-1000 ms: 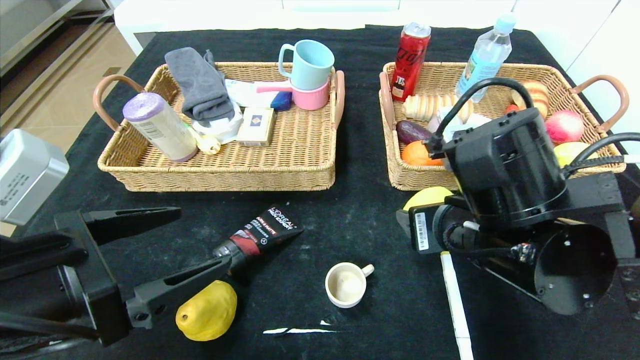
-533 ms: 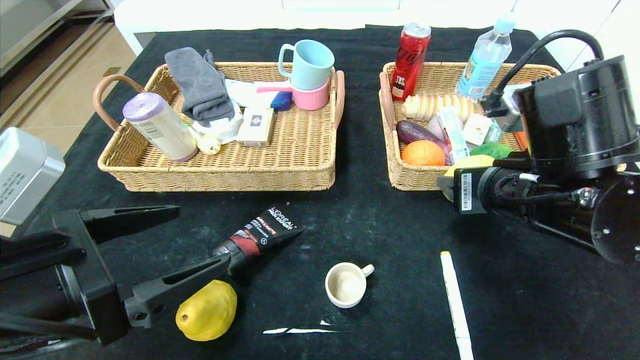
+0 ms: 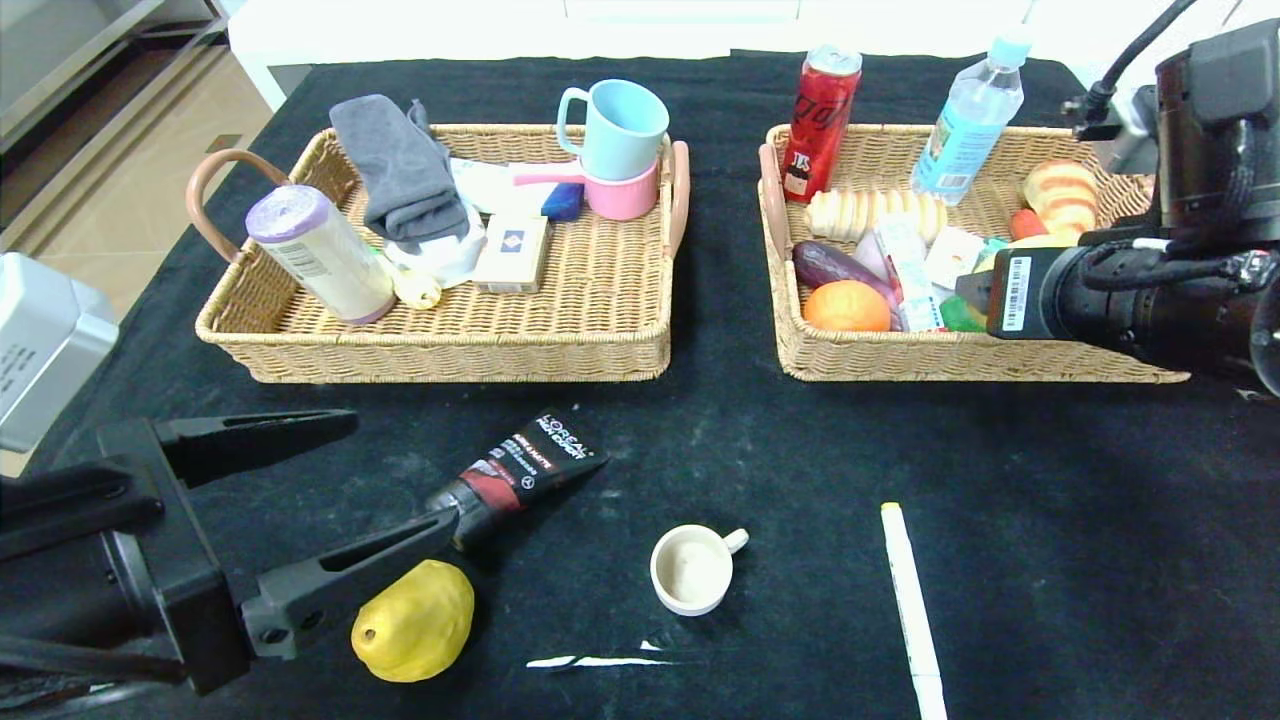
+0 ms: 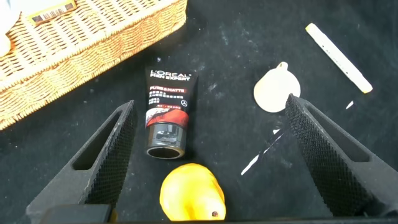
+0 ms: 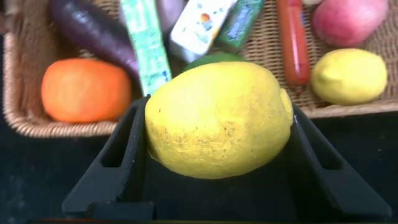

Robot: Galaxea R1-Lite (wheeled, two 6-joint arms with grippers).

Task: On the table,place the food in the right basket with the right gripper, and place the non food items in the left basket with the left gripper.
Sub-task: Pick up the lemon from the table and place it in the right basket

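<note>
My right gripper (image 5: 217, 107) is shut on the smooth yellow lemon (image 5: 217, 127) and holds it above the front part of the right basket (image 3: 900, 360). In the head view its wrist hides the fingers. A small green pack (image 5: 241, 22) lies in that basket. My left gripper (image 3: 400, 470) is open and raised above the table at the front left. Between its fingers in the left wrist view lie the black and red tube (image 4: 166, 112) and the bumpy yellow fruit (image 4: 189, 193). The cream cup (image 3: 690, 568) and white marker (image 3: 908, 600) lie on the table (image 3: 800, 450). The left basket (image 3: 450, 355) stands at the back left.
A red can (image 3: 820, 120) and a water bottle (image 3: 970, 115) stand at the right basket's far side. A grey box (image 3: 40, 350) sits at the left edge. A white scuff (image 3: 600, 660) marks the cloth near the cup.
My right arm has risen and moved back and to the right with the lemon, from in front of the right basket to above it. The left arm has barely moved.
</note>
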